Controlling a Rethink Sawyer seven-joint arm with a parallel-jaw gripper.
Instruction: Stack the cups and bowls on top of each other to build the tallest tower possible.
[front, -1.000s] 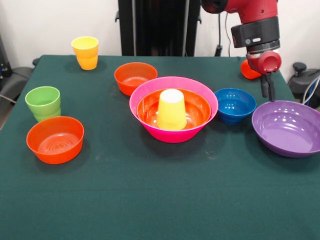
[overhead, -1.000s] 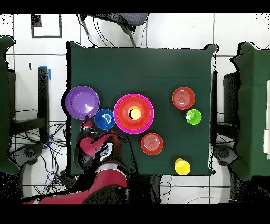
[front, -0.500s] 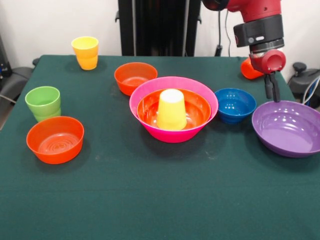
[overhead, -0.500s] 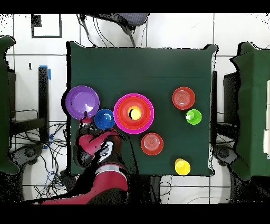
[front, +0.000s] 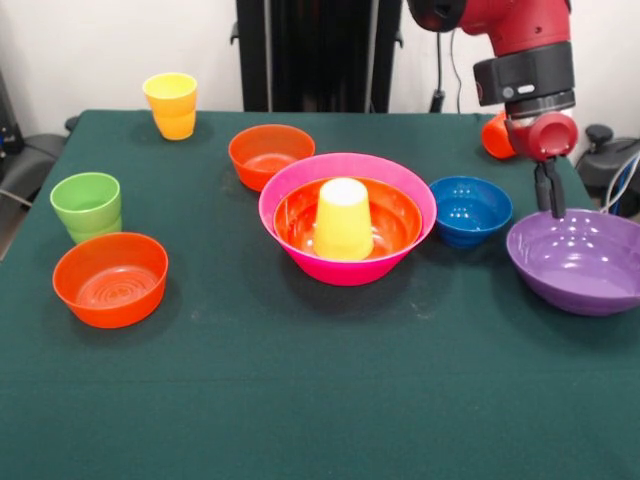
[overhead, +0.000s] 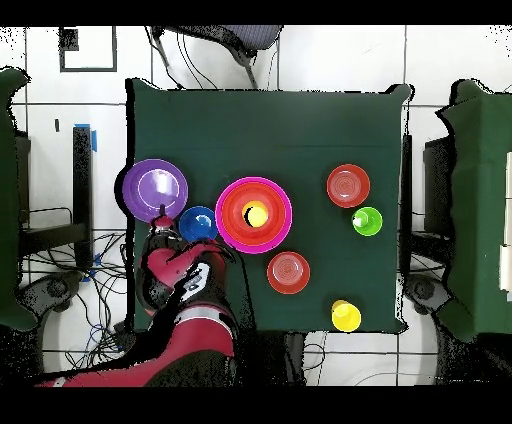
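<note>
Gripper (front: 548, 200) at the far rim of the purple bowl (front: 580, 265), grip state unclear, blue bowl (front: 470, 210) just left, tower (front: 347, 218) mid-table

- The desk (front: 300, 400) is covered in plain dark green cloth.
- The largest bowl (front: 290, 190) is pink, and the large bowl (front: 390, 215) inside it is orange.
- The upturned cup (front: 343, 220) in that orange bowl is yellow.
- The big bowl (front: 580, 262) at the right edge is glossy purple.
- The small bowl (front: 470, 210) is blue.
- Two small bowls, one near (front: 110, 278) and one far (front: 270, 155), are orange.
- One cup (front: 87, 206) is green.
- The far cup (front: 171, 105) is yellow and orange.
- The arm (front: 520, 60) is red and black.
</note>
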